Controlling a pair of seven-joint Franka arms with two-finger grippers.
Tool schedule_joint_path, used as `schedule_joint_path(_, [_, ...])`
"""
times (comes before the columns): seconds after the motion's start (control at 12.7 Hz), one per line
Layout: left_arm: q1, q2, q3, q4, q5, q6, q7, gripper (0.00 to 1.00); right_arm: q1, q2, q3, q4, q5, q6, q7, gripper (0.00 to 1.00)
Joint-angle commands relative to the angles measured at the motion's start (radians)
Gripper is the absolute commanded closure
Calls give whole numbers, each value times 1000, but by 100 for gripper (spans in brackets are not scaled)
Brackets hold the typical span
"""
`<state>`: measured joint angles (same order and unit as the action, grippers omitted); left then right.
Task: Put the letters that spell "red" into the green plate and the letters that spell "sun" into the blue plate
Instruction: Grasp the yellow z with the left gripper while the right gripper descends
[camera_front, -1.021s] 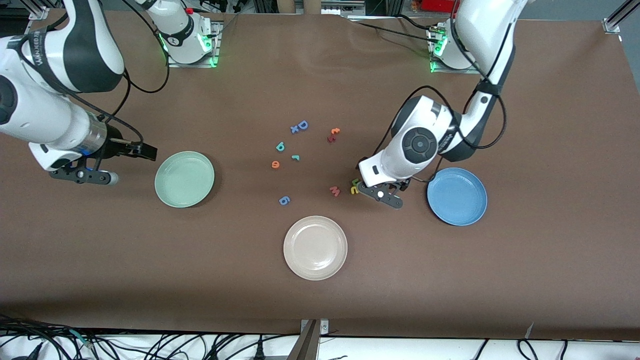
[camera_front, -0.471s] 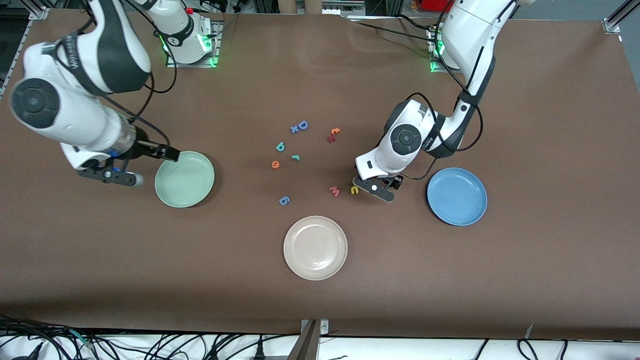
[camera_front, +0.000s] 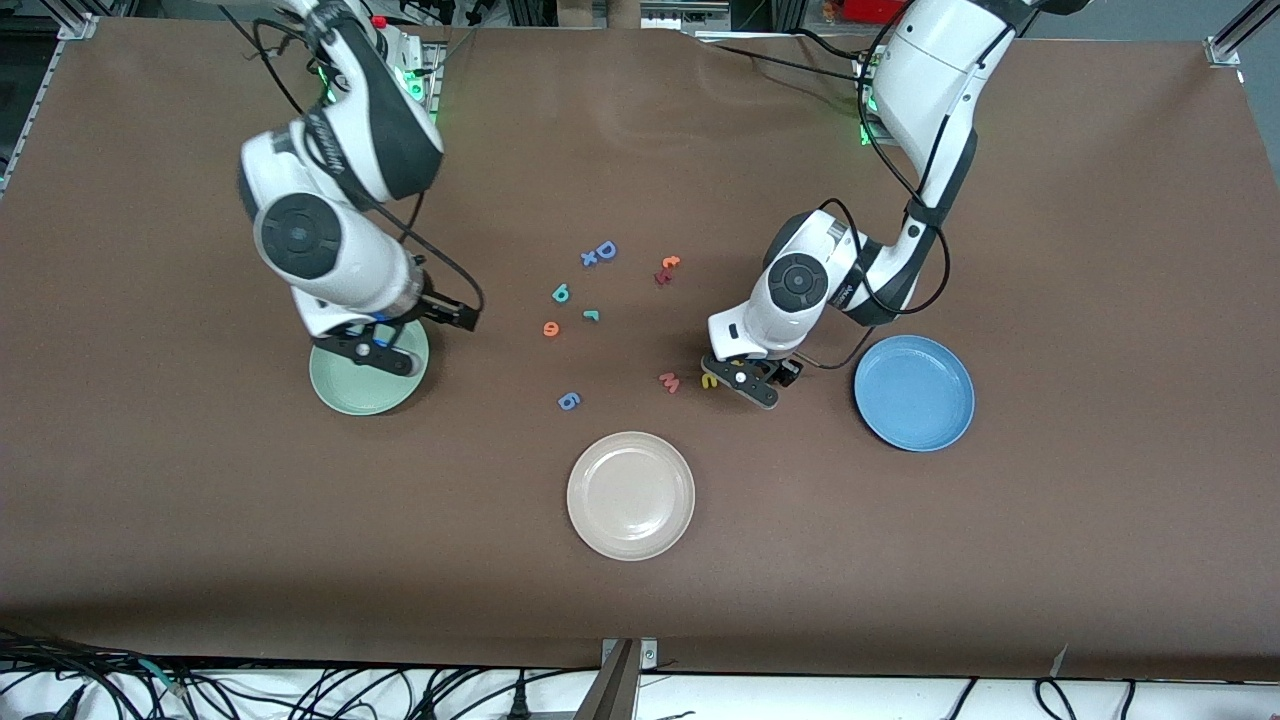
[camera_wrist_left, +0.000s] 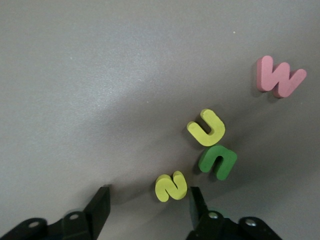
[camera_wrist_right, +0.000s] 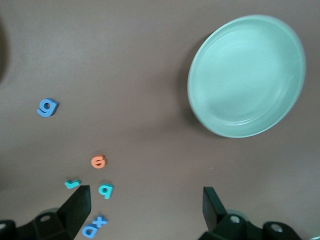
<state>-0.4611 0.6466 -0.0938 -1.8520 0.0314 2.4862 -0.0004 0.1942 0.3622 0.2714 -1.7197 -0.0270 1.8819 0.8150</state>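
The left claw (camera_wrist_left: 147, 210) is low over the table (camera_front: 1050, 520) with its fingers (camera_wrist_left: 100, 207) apart and the yellow "s" (camera_wrist_left: 171, 186) lying between them, closer to one finger, with no visible contact. Just beside that letter lie the green "n" (camera_wrist_left: 218, 161) and the yellow "u" (camera_wrist_left: 207, 127), bunched close together, and the pink "w" (camera_wrist_left: 279, 76) sits a little way off. In the front view this cluster lies between the cream plate (camera_front: 631, 495) and the blue plate (camera_front: 914, 392), which is empty and lies toward the left arm's end of the table. The right claw (camera_wrist_right: 145, 207) hangs in the air with its fingers spread wide and nothing between them, over the green plate's (camera_front: 355, 395) edge in the front view. That plate is empty too. The orange "e" (camera_front: 551, 328), the teal "b" (camera_front: 561, 293) and the teal "r" (camera_front: 591, 316) lie on the bare table near its middle, close to one another. Near them are the blue "D" (camera_front: 605, 250), a blue "g"-shaped letter (camera_front: 568, 401) and an orange and dark red pair (camera_front: 666, 270).
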Motion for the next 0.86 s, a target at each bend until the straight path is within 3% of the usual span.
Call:
schedule_joint_path(0.0, [-17,22,11,11,21,31,16,31,45,44,3,-38,15,101,75,1])
schedule_joint_path(0.16, [-21,25,11,13,21,33,16,42,51,63,15,-124,13,247,63,1])
schedule_joint_path(0.47, [-17,19,11,13,21,31,17,82,53,145,69,-196,1,445,15,2])
schedule_joint_path(0.79, [-2,-24,13,14,21,-15,37,87,79,199,69,-196,-14,511,-66,2])
